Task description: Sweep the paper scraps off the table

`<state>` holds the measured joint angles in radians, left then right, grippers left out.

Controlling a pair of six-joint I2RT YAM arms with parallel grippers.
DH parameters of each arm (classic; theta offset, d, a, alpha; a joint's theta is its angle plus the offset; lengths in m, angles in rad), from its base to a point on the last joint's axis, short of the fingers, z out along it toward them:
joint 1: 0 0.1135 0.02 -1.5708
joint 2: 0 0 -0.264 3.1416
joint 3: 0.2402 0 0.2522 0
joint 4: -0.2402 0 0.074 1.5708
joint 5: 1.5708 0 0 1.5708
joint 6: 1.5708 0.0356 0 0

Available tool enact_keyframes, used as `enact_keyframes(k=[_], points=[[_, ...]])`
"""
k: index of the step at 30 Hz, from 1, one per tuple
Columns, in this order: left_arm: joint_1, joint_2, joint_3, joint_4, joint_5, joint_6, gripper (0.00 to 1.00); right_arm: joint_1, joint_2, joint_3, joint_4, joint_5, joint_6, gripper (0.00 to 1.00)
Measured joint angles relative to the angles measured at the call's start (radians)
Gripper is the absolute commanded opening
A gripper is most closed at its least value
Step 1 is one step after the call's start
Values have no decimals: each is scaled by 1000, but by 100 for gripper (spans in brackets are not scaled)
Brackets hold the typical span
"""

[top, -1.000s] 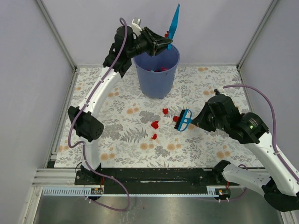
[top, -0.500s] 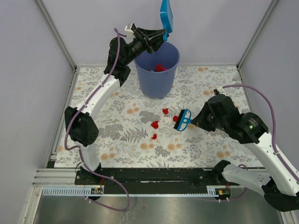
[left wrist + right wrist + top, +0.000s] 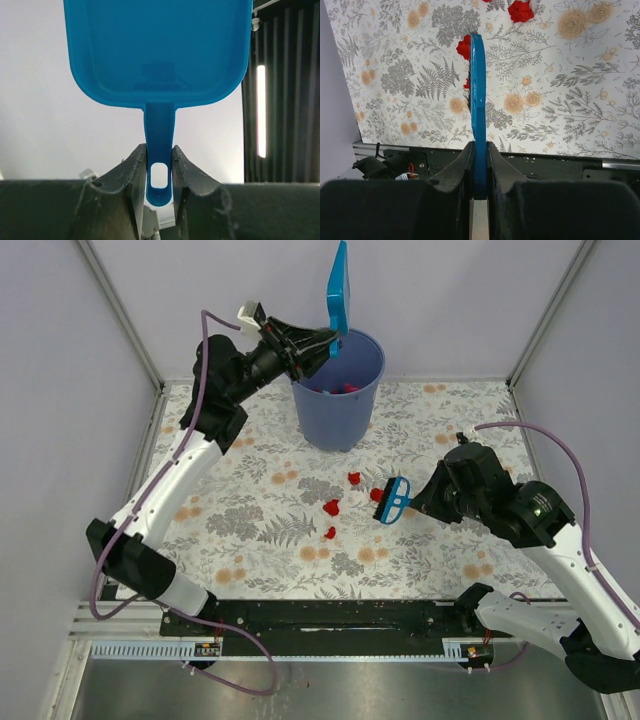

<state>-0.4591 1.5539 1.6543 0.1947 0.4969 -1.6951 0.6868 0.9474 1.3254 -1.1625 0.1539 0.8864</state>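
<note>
1. Landmark: the blue bucket (image 3: pixel 338 410) stands at the far side of the table (image 3: pixel 240 540).
2. The left gripper (image 3: pixel 322 342) is at the bucket's upper left rim. Its jaws are narrowed onto the handle of the blue dustpan (image 3: pixel 338 288).
3. In the left wrist view, both fingers (image 3: pixel 134 172) press the handle on either side of its hanging hole.
4. The dustpan stands almost upright above the middle of the bucket's opening, pan end uppermost.
5. Four paper scraps (image 3: pixel 332 507) lie on the table in front of the bucket, apart from its base.
6. More red bits (image 3: pixel 346 388) show inside the bucket.
7. The right gripper (image 3: pixel 420 498) is in front of the bucket and to its right. Its jaws are clamped fully on the flat handle of the blue brush (image 3: pixel 394 499).
8. The brush head is just beside the scrap farthest right of the bucket.
</note>
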Motion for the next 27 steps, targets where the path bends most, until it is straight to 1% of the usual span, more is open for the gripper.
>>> enact_keyframes(k=[2, 5, 9, 12, 13, 16, 20, 24, 27], points=[[-1, -53, -36, -42, 3, 46, 0, 0, 6, 5, -10, 0, -7, 0], [-1, -115, -47, -158, 6, 140, 0, 0, 28, 26, -20, 0, -24, 0], [-1, -202, -47, -394, 0, 328, 0, 0, 60, 57, -21, 1, -52, 0], [-2, -282, -47, -603, -24, 489, 0, 0, 64, 60, -16, 1, -75, 0], [-2, -315, -47, -681, -43, 550, 0, 0, 64, 61, -14, 1, -81, 0], [-2, -394, -47, -841, -95, 678, 0, 0, 68, 66, -11, 1, -101, 0], [-3, -501, -65, -1028, -190, 839, 0, 0, 97, 90, -10, 1, -122, 0], [-4, -572, -120, -1168, -277, 954, 0, 0, 137, 98, -4, -5, -130, 0], [-5, -617, -197, -1247, -327, 1014, 0, 0, 188, 98, 16, -33, -129, 0]])
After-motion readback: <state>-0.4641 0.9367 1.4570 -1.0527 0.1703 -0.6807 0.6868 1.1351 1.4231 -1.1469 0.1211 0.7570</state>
